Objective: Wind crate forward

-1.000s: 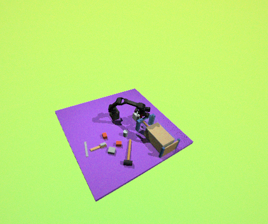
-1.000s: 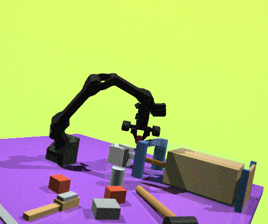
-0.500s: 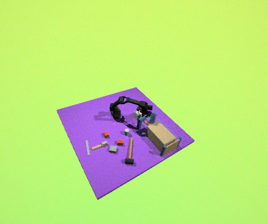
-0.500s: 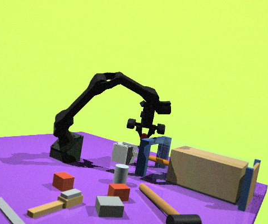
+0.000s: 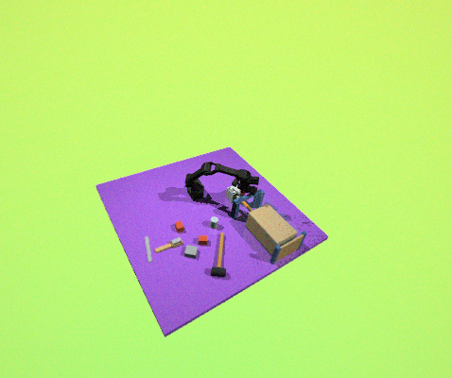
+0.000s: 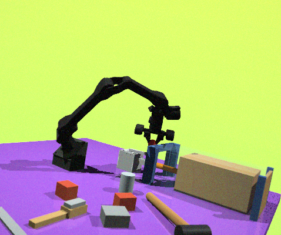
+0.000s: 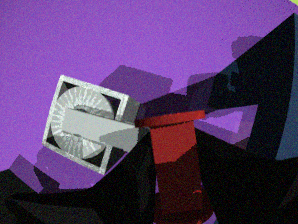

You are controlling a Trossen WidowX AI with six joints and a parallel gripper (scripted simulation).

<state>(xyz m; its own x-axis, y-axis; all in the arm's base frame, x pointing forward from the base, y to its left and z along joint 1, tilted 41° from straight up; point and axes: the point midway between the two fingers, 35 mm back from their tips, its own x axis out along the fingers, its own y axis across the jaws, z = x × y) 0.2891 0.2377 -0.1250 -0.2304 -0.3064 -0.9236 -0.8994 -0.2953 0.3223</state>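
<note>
jaws: black gripper (image 6: 153, 138) clamped on the red knob (image 7: 174, 145) of the grey crank arm (image 7: 100, 128), so it can turn the white box winch (image 6: 129, 160).
crate: tan box (image 6: 216, 180) flat on the purple tabletop (image 5: 130, 198), short of the blue steel frame (image 6: 151, 164); orange strap (image 6: 167, 168) links it to winch.
count: two red blocks, one grey cylinder, one mallet.
</note>
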